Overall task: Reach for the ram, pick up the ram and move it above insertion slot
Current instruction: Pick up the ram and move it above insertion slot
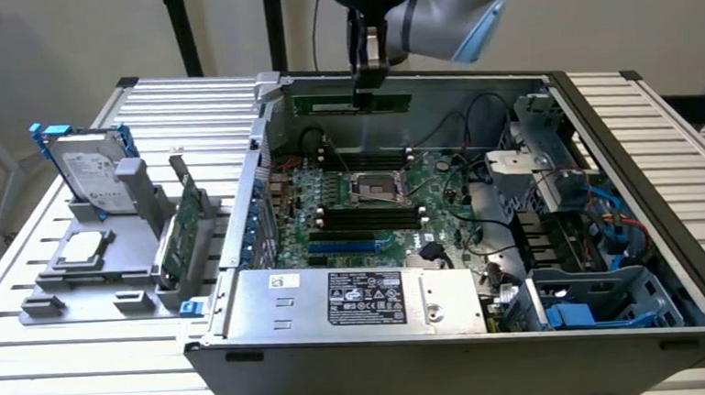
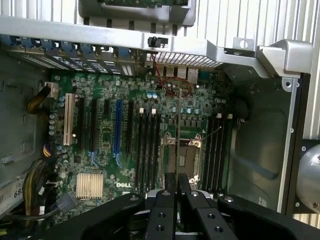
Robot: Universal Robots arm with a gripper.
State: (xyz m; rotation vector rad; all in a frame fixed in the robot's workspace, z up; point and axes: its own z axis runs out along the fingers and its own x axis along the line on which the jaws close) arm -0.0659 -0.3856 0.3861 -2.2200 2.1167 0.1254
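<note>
exterior view: gripper point(image 1: 367, 79) clenched on the ram point(image 1: 350, 103), held level above the motherboard point(image 1: 365, 197), over its far edge. risk, as judged: narrow central grip lets the stick tilt or slip, fouling the slots point(image 2: 147, 150) near the cpu socket point(image 2: 183, 155).

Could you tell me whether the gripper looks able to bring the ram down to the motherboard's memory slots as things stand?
Probably yes: the gripper holds the ram above the open case, and nothing visibly lies between it and the black memory slots.
</note>
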